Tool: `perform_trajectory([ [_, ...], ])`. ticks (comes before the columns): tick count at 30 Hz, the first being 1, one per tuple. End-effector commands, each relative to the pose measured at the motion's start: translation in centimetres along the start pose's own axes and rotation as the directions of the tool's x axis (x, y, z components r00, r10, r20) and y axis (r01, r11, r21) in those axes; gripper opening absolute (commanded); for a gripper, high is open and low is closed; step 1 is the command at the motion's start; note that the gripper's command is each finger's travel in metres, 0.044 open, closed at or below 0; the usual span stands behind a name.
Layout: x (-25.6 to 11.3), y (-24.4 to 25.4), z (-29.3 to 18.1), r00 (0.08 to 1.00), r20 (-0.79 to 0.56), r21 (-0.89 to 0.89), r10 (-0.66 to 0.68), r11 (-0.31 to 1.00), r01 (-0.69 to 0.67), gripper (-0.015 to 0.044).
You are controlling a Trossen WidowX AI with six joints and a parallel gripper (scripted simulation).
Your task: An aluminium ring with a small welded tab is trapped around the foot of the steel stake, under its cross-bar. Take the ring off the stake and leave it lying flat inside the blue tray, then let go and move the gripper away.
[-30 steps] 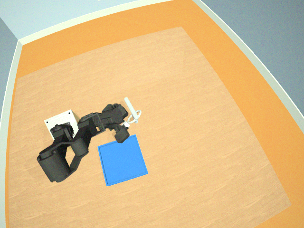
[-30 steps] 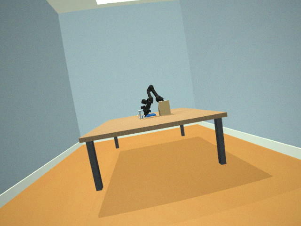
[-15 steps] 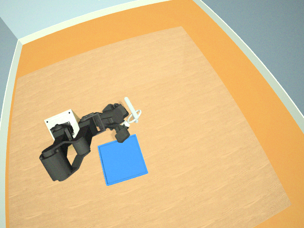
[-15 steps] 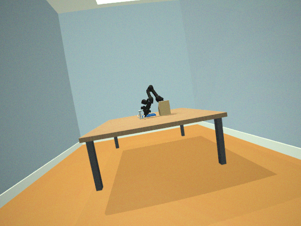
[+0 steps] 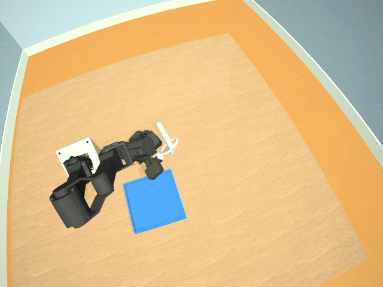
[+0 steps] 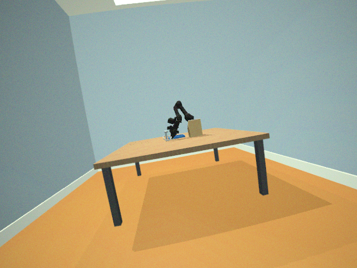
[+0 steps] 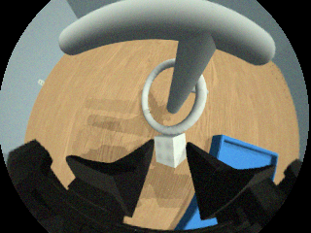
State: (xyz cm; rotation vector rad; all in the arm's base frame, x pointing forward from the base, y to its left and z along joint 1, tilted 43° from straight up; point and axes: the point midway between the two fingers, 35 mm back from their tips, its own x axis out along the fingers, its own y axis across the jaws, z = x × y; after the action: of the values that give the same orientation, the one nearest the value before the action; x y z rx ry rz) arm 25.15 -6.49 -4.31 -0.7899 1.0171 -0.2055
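Ring [image 5: 164,147] [image 6: 163,139] [image 7: 146,97]: 1, around stake [image 5: 172,152] [image 6: 166,135] [image 7: 187,73] | tray [image 5: 155,202] [image 6: 179,136] [image 7: 248,155]: 1 | end effector [image 5: 158,158] [image 6: 172,137] [image 7: 170,145]: 1, gripping ring's tab [image 5: 160,156] [image 7: 169,149]

Between my black fingertips sits the ring's plain white tab [image 7: 169,150]; ahead of them, the ring [image 7: 148,104] and the stake [image 7: 187,73] are pale grey. Beside my hand, the tray [image 5: 154,200] [image 7: 245,156] is solid blue; beneath, the table [image 5: 216,123] [image 7: 63,112] shows tan wood grain.

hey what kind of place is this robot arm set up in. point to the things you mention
Probably a plain indoor workroom: pale blue walls [image 5: 340,40] [image 6: 201,72] with white skirting, an orange floor [image 5: 93,55] [image 6: 201,230], and one wooden table [image 5: 231,185] [image 6: 161,149] carrying the arm.
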Motion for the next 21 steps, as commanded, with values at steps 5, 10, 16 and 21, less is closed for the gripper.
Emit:
perform_trajectory([
  [5, -0.4, 0.0, 0.3, 1.0, -0.001, 0.001, 0.0, 1.0, 0.0, 0.0],
  [10, -1.0, 0.0, 0.7, 1.0, -0.001, 0.0, 0.001, 1.0, -0.001, 0.0],
  [16, -1.7, 0.0, 1.2, 1.0, -0.001, -0.001, 0.001, 1.0, -0.001, 0.0],
  [21, -1.7, 0.0, 1.3, 1.0, -0.016, 0.001, 0.007, 1.0, -0.007, 0.0],
])
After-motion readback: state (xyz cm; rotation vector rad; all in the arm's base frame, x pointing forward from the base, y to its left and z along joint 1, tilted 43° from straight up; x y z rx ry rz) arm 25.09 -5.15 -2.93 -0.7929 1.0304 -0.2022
